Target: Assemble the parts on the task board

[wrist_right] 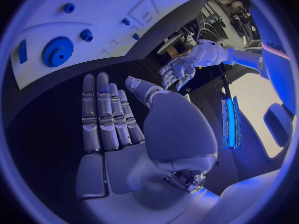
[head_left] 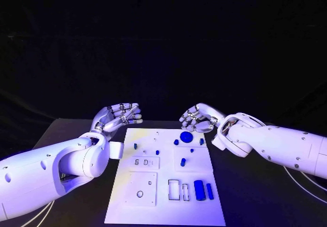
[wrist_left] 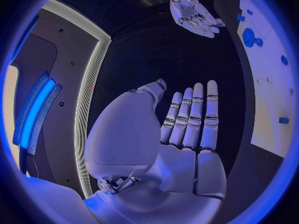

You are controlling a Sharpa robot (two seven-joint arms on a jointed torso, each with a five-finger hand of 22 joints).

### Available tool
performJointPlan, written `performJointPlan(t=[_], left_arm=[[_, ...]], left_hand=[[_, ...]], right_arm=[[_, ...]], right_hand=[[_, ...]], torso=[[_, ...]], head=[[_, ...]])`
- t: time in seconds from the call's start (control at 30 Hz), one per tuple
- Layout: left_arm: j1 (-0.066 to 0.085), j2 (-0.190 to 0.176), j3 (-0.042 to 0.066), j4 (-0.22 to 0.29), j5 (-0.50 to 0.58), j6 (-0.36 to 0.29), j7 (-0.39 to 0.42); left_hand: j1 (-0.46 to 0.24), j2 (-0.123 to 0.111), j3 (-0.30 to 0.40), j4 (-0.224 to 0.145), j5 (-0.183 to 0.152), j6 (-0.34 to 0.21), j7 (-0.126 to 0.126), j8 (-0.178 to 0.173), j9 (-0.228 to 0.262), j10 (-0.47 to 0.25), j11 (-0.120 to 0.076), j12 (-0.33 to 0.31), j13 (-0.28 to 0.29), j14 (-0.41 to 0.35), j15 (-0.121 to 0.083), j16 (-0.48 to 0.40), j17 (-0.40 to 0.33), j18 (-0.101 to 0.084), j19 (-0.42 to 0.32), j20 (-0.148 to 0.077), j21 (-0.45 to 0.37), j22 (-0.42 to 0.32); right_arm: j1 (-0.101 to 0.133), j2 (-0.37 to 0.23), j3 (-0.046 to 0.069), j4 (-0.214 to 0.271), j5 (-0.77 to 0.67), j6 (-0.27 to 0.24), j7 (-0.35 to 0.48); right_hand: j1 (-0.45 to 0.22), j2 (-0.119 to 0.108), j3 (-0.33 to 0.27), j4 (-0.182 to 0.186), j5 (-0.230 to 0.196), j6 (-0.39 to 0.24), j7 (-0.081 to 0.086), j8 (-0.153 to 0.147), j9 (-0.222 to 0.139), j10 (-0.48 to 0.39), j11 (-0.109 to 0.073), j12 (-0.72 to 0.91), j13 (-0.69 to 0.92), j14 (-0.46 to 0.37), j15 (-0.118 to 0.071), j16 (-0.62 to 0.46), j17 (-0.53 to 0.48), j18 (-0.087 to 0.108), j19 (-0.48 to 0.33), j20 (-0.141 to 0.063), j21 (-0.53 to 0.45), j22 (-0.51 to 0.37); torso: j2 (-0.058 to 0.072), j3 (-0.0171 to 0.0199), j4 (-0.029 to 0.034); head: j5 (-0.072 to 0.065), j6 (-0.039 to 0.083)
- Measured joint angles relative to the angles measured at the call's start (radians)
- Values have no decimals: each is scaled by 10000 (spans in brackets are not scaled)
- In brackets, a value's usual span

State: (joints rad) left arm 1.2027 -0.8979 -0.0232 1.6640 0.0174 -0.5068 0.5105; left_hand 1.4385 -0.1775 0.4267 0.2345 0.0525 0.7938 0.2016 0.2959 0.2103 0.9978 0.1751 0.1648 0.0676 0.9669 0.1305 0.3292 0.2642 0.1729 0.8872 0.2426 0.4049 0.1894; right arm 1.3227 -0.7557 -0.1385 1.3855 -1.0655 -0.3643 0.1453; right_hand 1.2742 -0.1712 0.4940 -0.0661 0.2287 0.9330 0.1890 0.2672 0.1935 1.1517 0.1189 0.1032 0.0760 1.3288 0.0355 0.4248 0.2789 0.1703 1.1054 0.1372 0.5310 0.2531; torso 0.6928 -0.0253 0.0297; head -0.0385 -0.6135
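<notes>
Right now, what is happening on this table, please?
The robot is set to assemble small blue parts on the white rectangular task board, but neither hand is holding anything. The silver left hand and the silver right hand hover open above the board's far end, palms facing each other. A round blue toothed gear and several small blue pegs sit on the board, and a longer blue cylinder lies nearer the robot, all untouched.

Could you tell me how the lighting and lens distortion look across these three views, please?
Head view: blue-violet light on the task board, surroundings black, both hands lit. Left wrist view: fisheye bends the board's edge; left hand evenly lit. Right wrist view: the same curving; right hand sharp, a bright blue strip glares behind.
</notes>
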Motion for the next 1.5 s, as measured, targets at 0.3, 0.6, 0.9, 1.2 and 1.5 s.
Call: performJointPlan(t=[0.3,0.6,0.9,1.2,1.5], left_arm=[[137,-253,54,578,-65,195,-161],[176,-285,62,697,-87,310,-291],[183,-315,64,710,-96,377,-375],[186,-326,66,705,-104,426,-429],[189,-355,66,716,-106,448,-469]], left_hand=[[-125,-125,0,0,0,0,0,0,0,0,1,-108,0,0,0,0,48,-2,48,-48,82,31],[-139,-138,-30,30,0,0,0,0,-1,-1,1,-109,1,0,0,-1,63,-3,47,-48,83,43],[-176,-176,-30,29,0,-1,0,0,-11,-1,1,-144,1,0,0,-1,72,-8,83,-84,125,53],[-229,-229,-73,72,-1,-1,0,0,-24,-2,1,-197,1,-1,0,-1,103,-18,119,-49,169,66],[-229,-229,-72,71,0,-1,-1,-35,-24,-2,2,-196,2,-1,1,-1,106,-22,118,-50,169,75]], right_arm=[[98,136,8,190,-2861,449,-1123],[87,340,8,169,-4573,837,-1719],[32,486,8,21,-5353,1132,-2037],[-42,632,7,-135,-5698,1379,-2191],[-107,698,5,-194,-5862,1525,-2262]], right_hand=[[-252,-251,-155,306,58,-9,-102,-1,55,99,-171,-113,203,1082,-237,1481,1464,0,491,-243,1344,900],[-172,-410,-279,677,-6,-81,-172,-64,192,-436,-165,-74,612,1037,-192,3580,3472,-164,1087,-228,4199,4189],[-80,-502,-306,870,-6,-152,-174,-64,292,-655,-132,69,839,1148,-198,5658,5571,-355,1539,-191,5925,6417],[109,-398,-192,1037,-6,-152,-174,-64,371,-746,-118,151,889,1291,-161,6882,6819,-637,2050,-156,6990,7874],[240,-266,243,1070,-166,84,-189,7,462,-604,-134,235,889,1290,-160,7619,7518,-785,2364,-150,7729,8903]], torso=[[330,-58,136],[569,-105,235],[673,-129,325],[725,-135,348],[765,-135,348]], head=[[-156,36],[-261,46],[-309,-8],[-262,-26],[-256,-24]])
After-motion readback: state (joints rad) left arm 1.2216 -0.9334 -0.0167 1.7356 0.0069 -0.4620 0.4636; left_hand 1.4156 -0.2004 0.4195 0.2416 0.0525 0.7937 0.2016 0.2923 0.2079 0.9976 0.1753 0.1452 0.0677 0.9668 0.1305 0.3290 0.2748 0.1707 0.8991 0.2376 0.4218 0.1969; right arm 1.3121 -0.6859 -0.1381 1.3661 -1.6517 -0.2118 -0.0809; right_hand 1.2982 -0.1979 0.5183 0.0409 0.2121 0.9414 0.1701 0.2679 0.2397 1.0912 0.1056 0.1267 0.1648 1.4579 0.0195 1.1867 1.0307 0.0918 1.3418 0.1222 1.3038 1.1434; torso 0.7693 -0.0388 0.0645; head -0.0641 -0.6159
